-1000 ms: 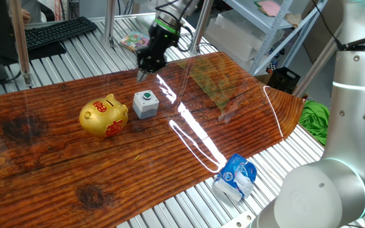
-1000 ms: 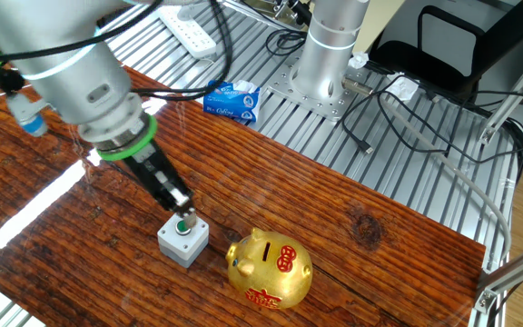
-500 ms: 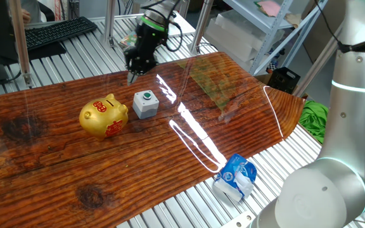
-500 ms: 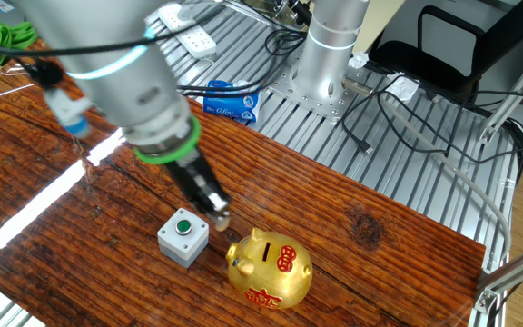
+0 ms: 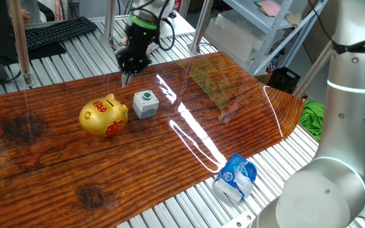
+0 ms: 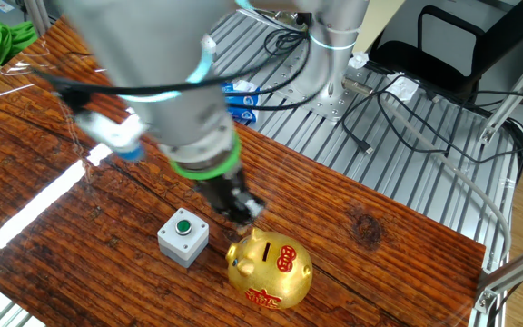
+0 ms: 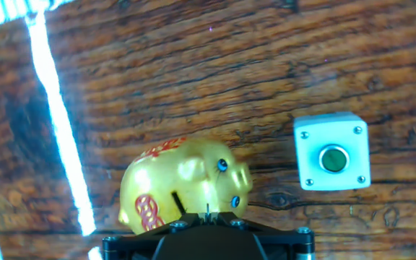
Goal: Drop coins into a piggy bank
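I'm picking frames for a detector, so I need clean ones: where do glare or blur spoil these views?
One fixed view: a bright streak of glare runs along the table, but the piggy bank is sharp. The other fixed view: the arm is smeared with motion blur, and the gripper is soft. Hand view: a white glare stripe crosses the left side; the grey button box is crisp.

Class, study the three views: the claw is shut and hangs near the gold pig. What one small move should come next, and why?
Probably a short shift to bring the claw directly over the slot of the piggy bank. In one fixed view the shut tips hang above the board behind the pig; the hand view shows the slot just ahead of the tips. No coin can be made out between them.
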Tool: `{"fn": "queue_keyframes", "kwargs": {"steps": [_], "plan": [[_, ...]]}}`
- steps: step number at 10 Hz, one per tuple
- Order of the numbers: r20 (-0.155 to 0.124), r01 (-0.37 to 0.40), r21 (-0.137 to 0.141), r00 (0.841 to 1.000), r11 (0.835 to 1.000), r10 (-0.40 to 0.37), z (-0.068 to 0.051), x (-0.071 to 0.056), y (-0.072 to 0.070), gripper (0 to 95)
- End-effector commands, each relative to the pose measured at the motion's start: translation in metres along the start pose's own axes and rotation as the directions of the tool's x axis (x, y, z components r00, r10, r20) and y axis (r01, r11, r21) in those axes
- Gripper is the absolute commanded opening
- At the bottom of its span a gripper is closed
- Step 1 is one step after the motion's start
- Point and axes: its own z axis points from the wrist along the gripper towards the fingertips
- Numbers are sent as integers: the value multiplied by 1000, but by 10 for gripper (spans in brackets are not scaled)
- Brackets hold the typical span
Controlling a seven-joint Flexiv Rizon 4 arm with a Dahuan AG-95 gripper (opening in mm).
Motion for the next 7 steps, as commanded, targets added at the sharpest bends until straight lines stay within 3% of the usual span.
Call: {"fn": "queue_keyframes", "kwargs": {"steps": [1,4,6,7], "plan": [[-3,99,54,995,994,-99,2,0,9,0],[-4,121,61,993,991,-121,4,-1,9,0],[-1,7,44,1000,999,-7,4,-1,9,0],[29,-87,38,996,995,86,4,-1,9,0]]}}
